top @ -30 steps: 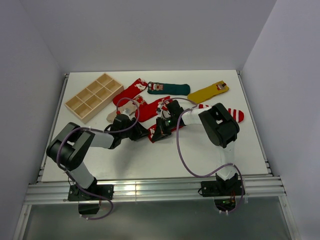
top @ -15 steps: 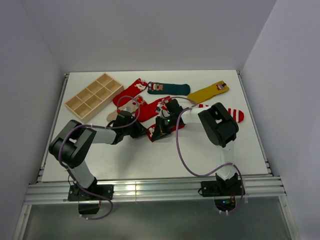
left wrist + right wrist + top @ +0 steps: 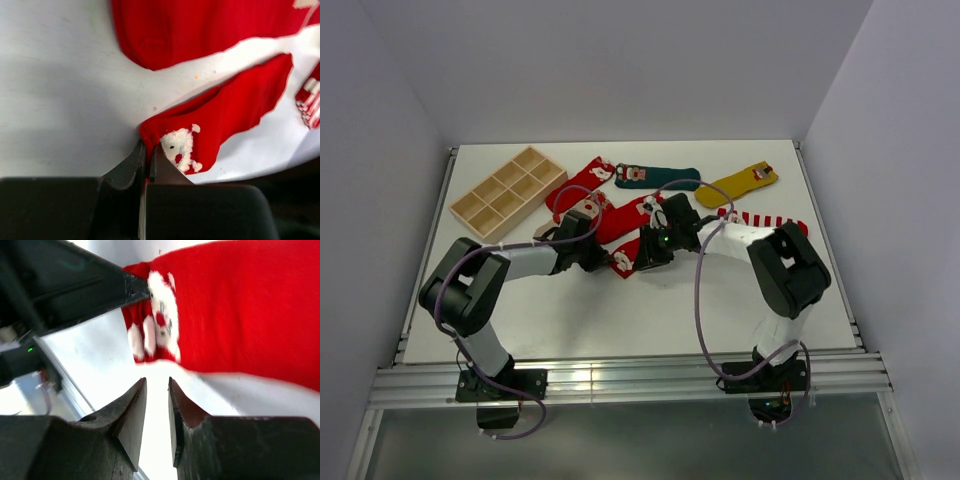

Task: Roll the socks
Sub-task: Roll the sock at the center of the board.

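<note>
A red sock (image 3: 230, 110) with a white figure patch lies flat in the middle of the table. My left gripper (image 3: 148, 150) is shut on the edge of its cuff. Just short of the same cuff, my right gripper (image 3: 157, 382) stands slightly open with nothing between its fingers. In the top view both grippers meet over this sock, left (image 3: 610, 258) and right (image 3: 640, 262). Behind them lie a second red sock (image 3: 625, 215), a third red sock (image 3: 582, 182), a dark green sock (image 3: 658, 178), a mustard yellow sock (image 3: 738, 184), a red-and-white striped sock (image 3: 760, 220) and a beige sock (image 3: 552, 230).
A wooden tray (image 3: 508, 192) with several compartments stands at the back left. White walls close in the table on three sides. The arms' bases and a metal rail run along the near edge.
My left gripper has shut on the red sock's cuff. My right gripper has let go of the sock and opened a little.
</note>
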